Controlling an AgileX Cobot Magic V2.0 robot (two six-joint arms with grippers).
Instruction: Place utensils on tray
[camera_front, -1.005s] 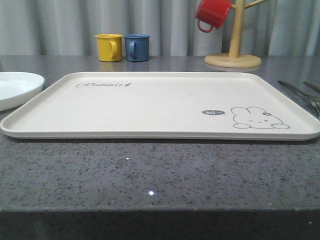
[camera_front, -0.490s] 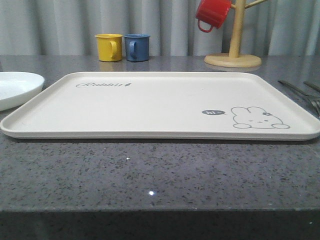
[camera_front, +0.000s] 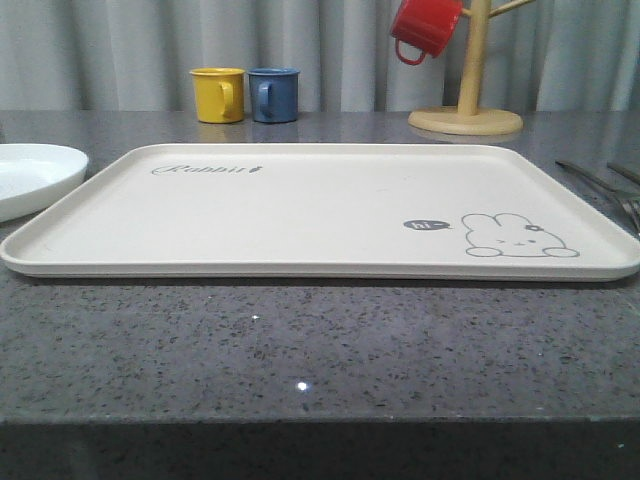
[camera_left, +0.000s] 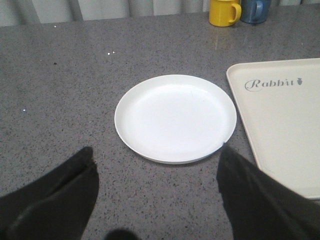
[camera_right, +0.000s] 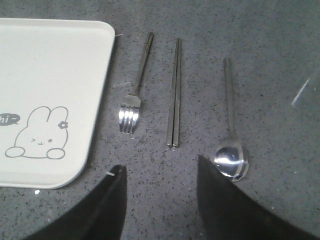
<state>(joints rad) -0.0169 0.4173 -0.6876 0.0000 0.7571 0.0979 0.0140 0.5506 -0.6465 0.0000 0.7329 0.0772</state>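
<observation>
White plate (camera_front: 30, 175) cut by frame edge.

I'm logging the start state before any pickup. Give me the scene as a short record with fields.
tray: cream tray, nothing on it
fork: fork on the counter, nearest the tray
chopsticks: chopsticks side by side, between fork and spoon
spoon: spoon farthest from the tray
left gripper: left gripper open above the white plate
right gripper: right gripper open, holding nothing
progress: no utensil on the tray yet
</observation>
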